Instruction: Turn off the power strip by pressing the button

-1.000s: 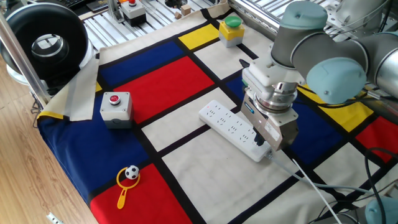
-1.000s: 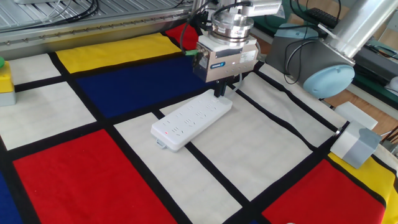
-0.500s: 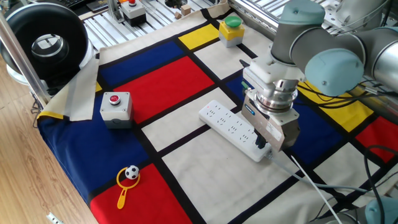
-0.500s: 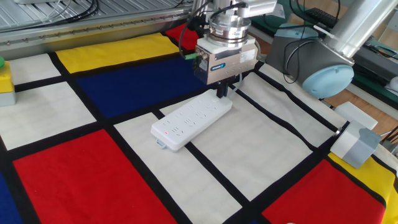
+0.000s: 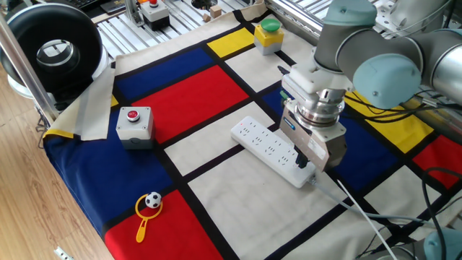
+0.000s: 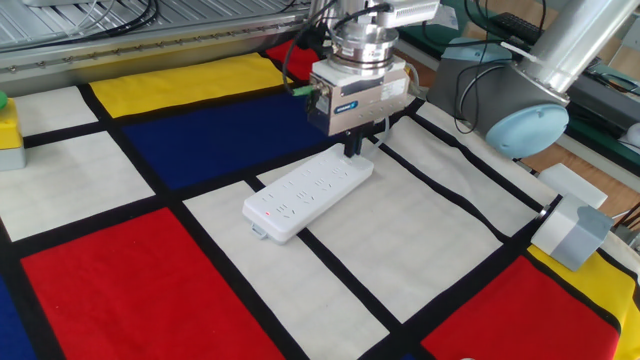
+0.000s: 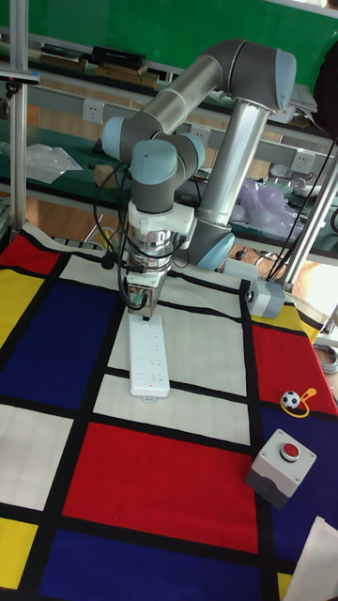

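power strip (image 6: 307, 191) on white cloth panel, claw (image 6: 352, 150) above its cable end

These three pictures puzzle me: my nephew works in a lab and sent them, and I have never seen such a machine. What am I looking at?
It is one grey-and-blue robot arm, photographed at one moment from three sides of a table covered by a red, blue, yellow and white cloth. Its hand is down at the cable end of a white power strip; whether it presses anything is not visible. It carries nothing. Also on the cloth: a grey box with a red button, a yellow box with a green button, and a small football toy.
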{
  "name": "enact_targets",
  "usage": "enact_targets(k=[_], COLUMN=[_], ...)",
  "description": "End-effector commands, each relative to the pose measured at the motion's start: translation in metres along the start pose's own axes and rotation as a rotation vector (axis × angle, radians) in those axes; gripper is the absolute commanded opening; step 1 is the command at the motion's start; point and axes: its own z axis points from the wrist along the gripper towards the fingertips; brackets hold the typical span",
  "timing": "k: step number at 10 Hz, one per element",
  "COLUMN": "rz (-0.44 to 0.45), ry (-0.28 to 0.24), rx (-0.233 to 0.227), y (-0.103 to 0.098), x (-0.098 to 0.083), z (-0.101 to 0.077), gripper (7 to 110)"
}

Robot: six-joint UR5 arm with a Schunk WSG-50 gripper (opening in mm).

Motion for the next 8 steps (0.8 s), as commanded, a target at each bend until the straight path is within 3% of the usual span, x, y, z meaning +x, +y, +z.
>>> enact_targets(k=[1, 4, 5, 7, 8], rz=[0.094, 0.304, 0.391, 0.527, 0.712], ry=[0.027, -0.052, -0.108, -0.110, -0.110], rx=[0.065, 0.193, 0.223, 0.299, 0.263], y=[-0.012, -0.037, -0.049, -0.072, -0.060], x=[0.000, -0.012, -0.019, -0.003, 0.001], z=[-0.019, -0.032, -0.037, -0.050, -0.053], gripper=[7, 7, 7, 7, 7])
